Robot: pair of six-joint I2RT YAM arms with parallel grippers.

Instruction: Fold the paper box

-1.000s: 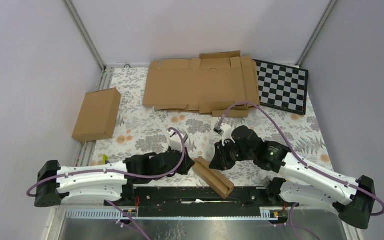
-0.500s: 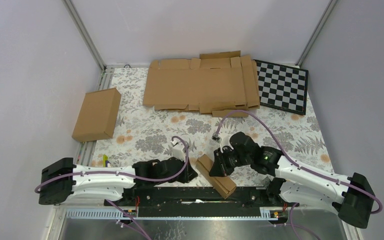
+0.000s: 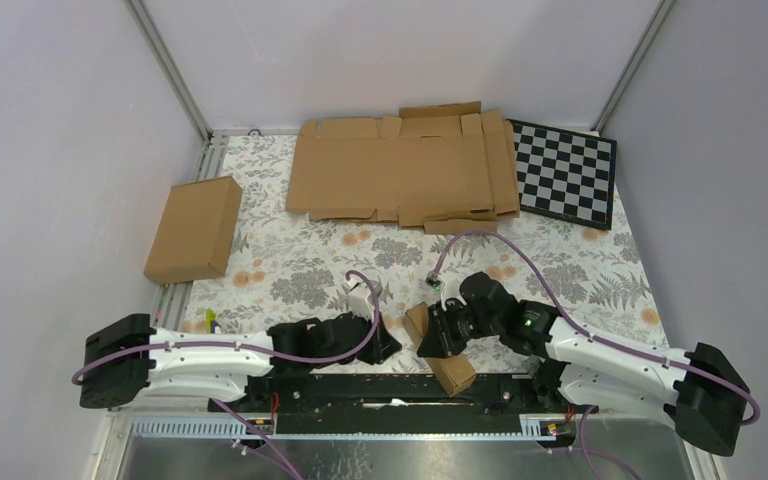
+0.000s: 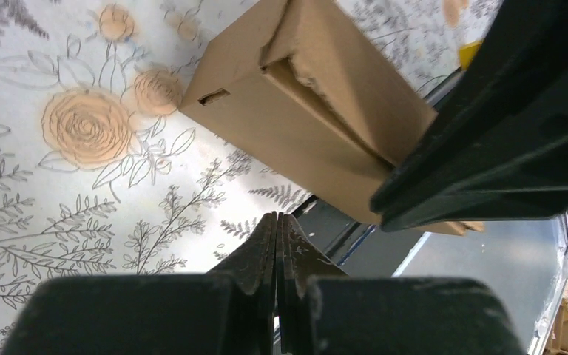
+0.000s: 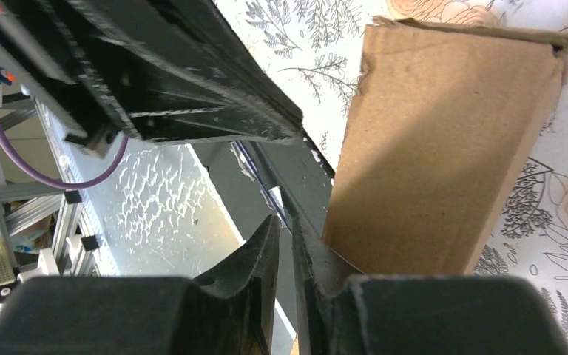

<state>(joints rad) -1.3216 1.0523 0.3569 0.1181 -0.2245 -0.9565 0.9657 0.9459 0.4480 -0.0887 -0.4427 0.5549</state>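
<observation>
A small folded brown paper box [image 3: 452, 372] lies at the table's near edge, partly over the black rail. It fills the upper part of the left wrist view [image 4: 303, 126] and the right part of the right wrist view [image 5: 444, 148]. My left gripper [image 3: 392, 347] is shut and empty, just left of the box, its tip [image 4: 277, 218] low over the table. My right gripper [image 3: 430, 336] is shut and empty and reaches over the box. In the right wrist view [image 5: 285, 222] it points down at the rail with one finger against the box's side.
Flat unfolded cardboard sheets [image 3: 400, 170] lie at the back. A checkerboard [image 3: 565, 172] sits at the back right. A closed brown box [image 3: 195, 228] lies at the left edge. The black rail [image 3: 360, 385] and a metal tray run along the near edge.
My right gripper has come down and nearer over the box. The box has shifted and turned a little. My left arm has dropped lower and moved slightly right.
</observation>
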